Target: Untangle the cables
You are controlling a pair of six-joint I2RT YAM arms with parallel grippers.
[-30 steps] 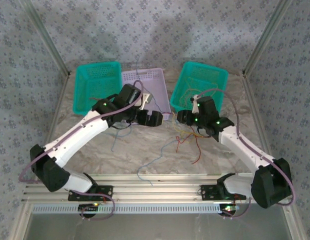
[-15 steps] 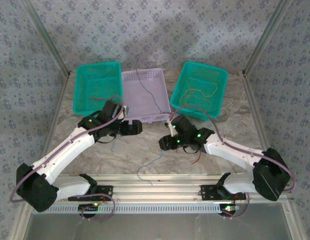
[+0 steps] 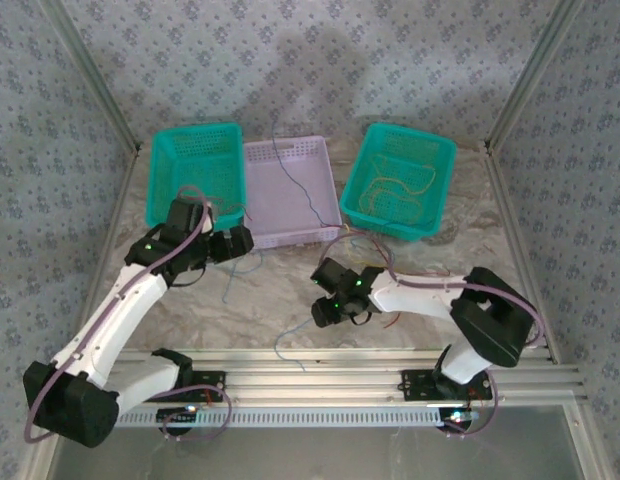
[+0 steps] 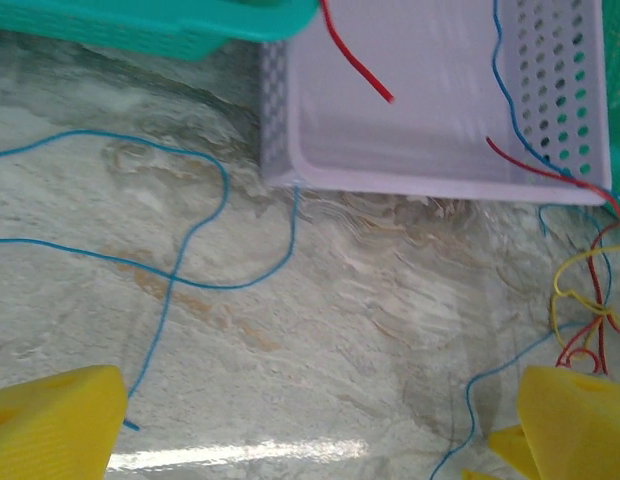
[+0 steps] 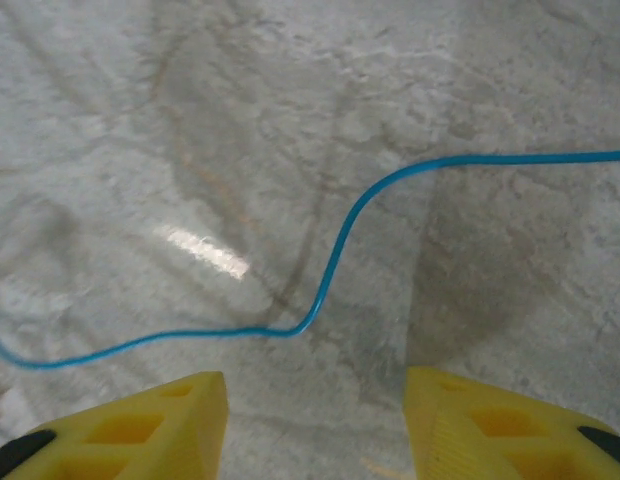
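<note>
The cables lie loose on the marble table and in the baskets. A blue cable (image 5: 330, 270) curves across the table just ahead of my right gripper (image 5: 315, 420), which is open and low over it, nothing between its fingers (image 5: 140, 425). From above, that gripper (image 3: 323, 308) is at the table's middle, at the blue cable (image 3: 287, 332). My left gripper (image 3: 240, 241) stands wide open and holds nothing, near the purple basket's front left corner. Its view (image 4: 320, 440) shows a looped blue cable (image 4: 190, 240) and a red-yellow tangle (image 4: 585, 310) at the right.
A purple basket (image 3: 260, 158) stands between two teal baskets (image 3: 195, 140) (image 3: 440, 150) at the back. It holds a blue cable (image 3: 290, 185) and a red piece (image 4: 355, 60). Yellow cable (image 3: 390, 195) lies in the right teal basket. An aluminium rail (image 3: 310, 365) runs along the near edge.
My left arm has drawn back left from the purple basket. My right arm has swung from the right teal basket down to the table's middle, over the blue cable.
</note>
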